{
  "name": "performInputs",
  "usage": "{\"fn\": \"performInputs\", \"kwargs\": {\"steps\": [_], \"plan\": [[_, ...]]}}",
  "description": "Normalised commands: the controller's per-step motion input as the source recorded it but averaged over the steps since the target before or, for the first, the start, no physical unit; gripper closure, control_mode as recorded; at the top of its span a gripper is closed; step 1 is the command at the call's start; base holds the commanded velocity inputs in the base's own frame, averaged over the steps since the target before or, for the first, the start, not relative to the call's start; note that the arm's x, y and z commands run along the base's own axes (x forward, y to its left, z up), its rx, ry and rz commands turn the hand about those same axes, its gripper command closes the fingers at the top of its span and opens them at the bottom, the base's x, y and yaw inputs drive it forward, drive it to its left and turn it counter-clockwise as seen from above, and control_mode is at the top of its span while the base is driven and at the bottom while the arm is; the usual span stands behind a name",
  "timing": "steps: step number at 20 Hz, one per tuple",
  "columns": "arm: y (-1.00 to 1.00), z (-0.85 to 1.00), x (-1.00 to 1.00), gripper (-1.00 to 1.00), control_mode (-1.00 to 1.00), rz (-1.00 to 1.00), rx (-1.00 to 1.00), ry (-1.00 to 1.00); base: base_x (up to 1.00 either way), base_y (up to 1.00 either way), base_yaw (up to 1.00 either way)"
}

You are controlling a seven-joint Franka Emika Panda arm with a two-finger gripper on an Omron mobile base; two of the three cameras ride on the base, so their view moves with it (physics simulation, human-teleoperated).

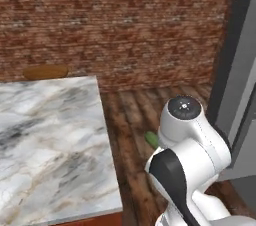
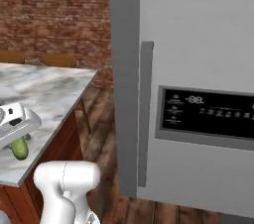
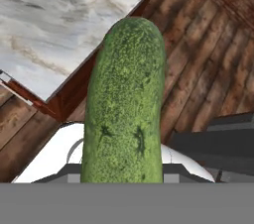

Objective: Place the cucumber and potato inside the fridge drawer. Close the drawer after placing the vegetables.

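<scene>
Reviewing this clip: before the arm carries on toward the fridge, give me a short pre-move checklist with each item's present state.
1. Cucumber held in the tool: ok; it stands up between the fingers in the hand view.
2. Cucumber clear of the marble counter: ok; hand view shows it over the wooden floor past the counter's corner.
3. Fridge drawer open to receive it: cannot tell.
4. Fridge door out of the way: not ok; right base view shows a closed grey front.
5. Potato's whereabouts: cannot tell.
</scene>
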Motion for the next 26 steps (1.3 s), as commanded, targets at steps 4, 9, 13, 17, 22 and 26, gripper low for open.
{"fn": "performInputs", "kwargs": {"steps": [4,9,13,17,22,26], "plan": [[0.00,0.00,0.00,1.00,1.00,0.00,0.00,0.00,0.50,0.11,0.51],[0.00,0.00,0.00,1.00,1.00,0.00,0.00,0.00,0.70,0.10,0.26],[0.00,0.00,0.00,1.00,1.00,0.00,0.00,0.00,0.58,0.01,0.05],[0.00,0.00,0.00,1.00,1.00,0.00,0.00,0.00,0.43,0.35,-0.14],[0.00,0.00,0.00,1.00,1.00,0.00,0.00,0.00,0.70,0.41,-0.21],[0.00,0.00,0.00,1.00,1.00,0.00,0.00,0.00,0.95,0.54,-0.19]]}}
